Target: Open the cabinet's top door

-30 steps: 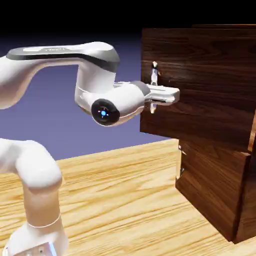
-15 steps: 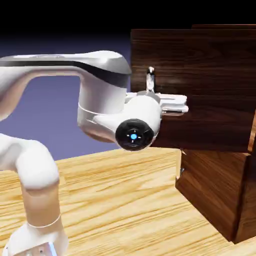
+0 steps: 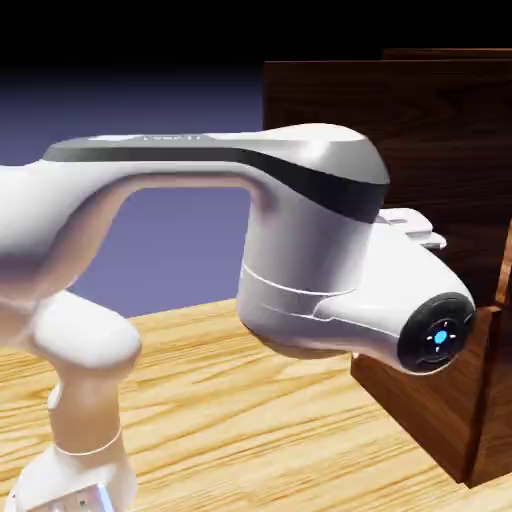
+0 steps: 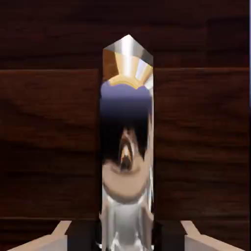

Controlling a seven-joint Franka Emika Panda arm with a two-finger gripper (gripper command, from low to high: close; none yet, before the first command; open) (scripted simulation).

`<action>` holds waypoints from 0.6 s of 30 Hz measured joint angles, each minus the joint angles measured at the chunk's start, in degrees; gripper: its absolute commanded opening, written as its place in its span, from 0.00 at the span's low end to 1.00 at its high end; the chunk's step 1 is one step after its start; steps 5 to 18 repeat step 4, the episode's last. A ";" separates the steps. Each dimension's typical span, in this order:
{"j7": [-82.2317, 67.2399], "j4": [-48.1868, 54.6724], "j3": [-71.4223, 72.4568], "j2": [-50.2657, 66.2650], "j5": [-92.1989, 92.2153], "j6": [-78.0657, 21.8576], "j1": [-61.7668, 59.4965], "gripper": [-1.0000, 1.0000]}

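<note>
Blue-violet backdrop, wooden table (image 3: pixel 220 400). Your gripper (image 4: pixel 126 235) is clamped on the top door's handle (image 4: pixel 126 137); that door (image 3: pixel 330 120) stands swung out from the cabinet (image 3: pixel 440 400). Risk: the slim handle may slip free if your pull strays off the hinge arc.

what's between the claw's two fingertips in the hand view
The top door's silver handle stands between them, filling the gap with dark wood behind it. The hand view shows this; the arm hides it in the exterior view.
</note>
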 measured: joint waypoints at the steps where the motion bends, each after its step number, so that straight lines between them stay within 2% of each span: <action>1: 0.35 1.96 -1.52 -0.28 -0.58 -1.48 2.08 0.00; 4: -3.06 4.53 -5.52 5.80 2.41 -6.64 3.25 0.00; 18: -3.06 4.53 -5.52 5.80 2.41 -6.64 3.25 0.00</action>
